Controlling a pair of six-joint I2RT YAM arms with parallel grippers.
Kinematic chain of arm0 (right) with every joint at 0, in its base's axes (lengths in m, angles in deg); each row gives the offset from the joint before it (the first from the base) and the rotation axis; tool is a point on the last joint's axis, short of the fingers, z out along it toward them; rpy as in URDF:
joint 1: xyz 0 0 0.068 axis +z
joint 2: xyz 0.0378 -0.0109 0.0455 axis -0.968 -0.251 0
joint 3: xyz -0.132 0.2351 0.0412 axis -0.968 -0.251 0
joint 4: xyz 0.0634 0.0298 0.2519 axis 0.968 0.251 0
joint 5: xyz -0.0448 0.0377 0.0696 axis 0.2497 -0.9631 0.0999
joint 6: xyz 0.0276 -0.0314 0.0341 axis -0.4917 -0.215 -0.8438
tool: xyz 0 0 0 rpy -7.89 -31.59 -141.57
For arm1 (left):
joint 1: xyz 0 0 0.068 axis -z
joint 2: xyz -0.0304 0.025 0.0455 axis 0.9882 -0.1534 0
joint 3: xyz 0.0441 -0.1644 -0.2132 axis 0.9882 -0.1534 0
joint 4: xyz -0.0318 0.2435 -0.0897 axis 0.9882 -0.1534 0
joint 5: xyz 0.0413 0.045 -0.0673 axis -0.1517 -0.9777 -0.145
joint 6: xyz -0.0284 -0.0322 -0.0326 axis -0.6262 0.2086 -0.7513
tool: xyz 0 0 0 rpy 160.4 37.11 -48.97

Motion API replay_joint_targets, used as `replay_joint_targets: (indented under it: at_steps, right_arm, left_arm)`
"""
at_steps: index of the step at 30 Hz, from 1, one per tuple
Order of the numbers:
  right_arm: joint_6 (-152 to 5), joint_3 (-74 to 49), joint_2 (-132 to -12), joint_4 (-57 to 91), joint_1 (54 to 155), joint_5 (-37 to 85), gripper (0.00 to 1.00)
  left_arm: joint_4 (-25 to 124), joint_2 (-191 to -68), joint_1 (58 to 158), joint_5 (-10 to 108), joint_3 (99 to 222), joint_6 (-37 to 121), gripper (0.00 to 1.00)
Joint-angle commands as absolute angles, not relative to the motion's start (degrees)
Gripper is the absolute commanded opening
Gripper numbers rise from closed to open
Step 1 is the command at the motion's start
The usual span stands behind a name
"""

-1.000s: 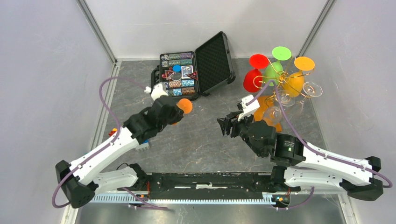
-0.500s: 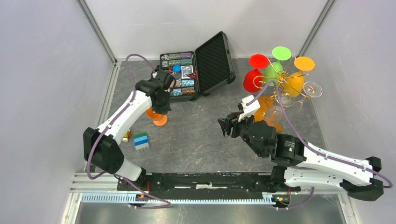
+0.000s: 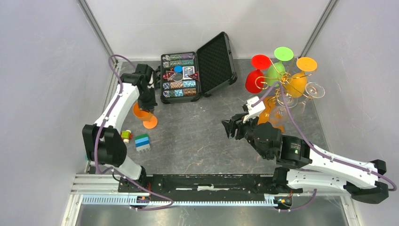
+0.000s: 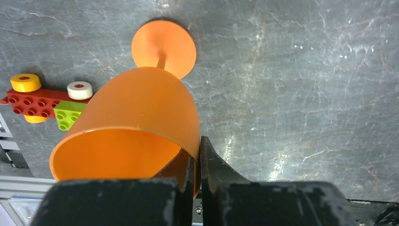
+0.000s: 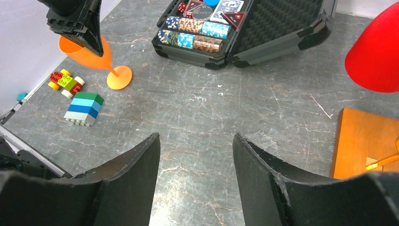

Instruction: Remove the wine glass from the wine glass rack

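Far left first: the left gripper (image 4: 200,162) is clamped shut on the orange plastic wine glass (image 4: 141,108). The bowl wall is pinched right at the rim, one finger inside and one outside. That grip is probably used because the thin rim is the easiest bit to pinch.

The glass is already off the rack and well apart from it, held low over the grey stone-look table (image 4: 306,94). Its long axis is slanted. The mouth is turned back up toward the gripper, and the stem and round foot are pointed away and down. The foot is right at the tabletop, though whether it's touching can't be told.

A small toy car of red, yellow and green bricks (image 4: 44,101) is seen just off to one side of the fingers.

Further right, an open black foam-lined case (image 5: 282,28) is parked well ahead of the right gripper (image 5: 196,155). That gripper's jaws are spread with nothing between them, and it's presumably parked there out of the way.

Just to that gripper's right, the gold wire wine glass rack (image 5: 367,141) is found on its flat orange-brown base. A red glass (image 5: 376,52) is hung on it upside down.
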State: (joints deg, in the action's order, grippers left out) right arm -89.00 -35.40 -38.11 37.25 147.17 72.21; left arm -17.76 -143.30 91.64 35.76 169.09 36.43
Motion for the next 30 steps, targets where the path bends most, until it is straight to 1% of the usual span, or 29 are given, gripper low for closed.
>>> replay_joint_targets:
  at_steps: [1, 4, 8, 12, 17, 19, 21, 22, 24, 28, 30]
  right_arm:
    - [-90.1, -34.9, -36.9, 36.6, 147.0, 73.9, 0.63]
    - [-90.2, -35.1, -36.7, 36.6, 147.0, 73.9, 0.64]
    - [-90.3, -35.0, -36.6, 36.8, 147.0, 74.2, 0.64]
    - [-90.3, -34.2, -36.7, 37.6, 147.0, 74.3, 0.64]
    - [-89.0, -32.3, -36.9, 39.0, 147.0, 74.7, 0.65]
    - [-87.5, -30.8, -37.4, 40.1, 147.0, 74.8, 0.67]
    - [-85.2, -28.6, -38.4, 41.6, 147.0, 74.9, 0.69]
    - [-83.4, -26.9, -39.0, 42.5, 147.0, 75.0, 0.72]
    - [-79.2, -22.1, -40.8, 45.2, 147.0, 75.1, 0.78]
    - [-70.2, -8.6, -47.3, 53.1, 146.8, 76.1, 0.91]
    - [-64.9, -0.6, -51.6, 57.5, 146.2, 77.1, 0.95]
  left_arm:
    - [-18.3, -144.9, 88.2, 37.7, 173.2, 40.4, 0.02]
    - [-18.6, -146.4, 86.9, 38.1, 174.1, 40.9, 0.06]
    - [-18.8, -147.7, 85.7, 38.4, 175.6, 41.2, 0.21]
    - [-20.7, -148.1, 85.4, 37.8, 180.8, 41.4, 0.35]
    - [-24.0, -147.1, 85.3, 37.0, 187.7, 41.9, 0.48]
    - [-25.1, -146.2, 85.4, 37.3, 190.0, 42.0, 0.5]
    - [-25.9, -145.1, 85.4, 38.7, 192.1, 41.9, 0.53]
    - [-26.1, -144.0, 85.4, 39.6, 193.1, 41.8, 0.56]
    - [-26.1, -142.0, 85.4, 41.8, 194.5, 41.5, 0.62]
    - [-23.7, -137.5, 85.4, 49.6, 195.9, 40.9, 0.78]
    - [-20.5, -134.5, 85.5, 55.3, 194.1, 40.7, 0.88]
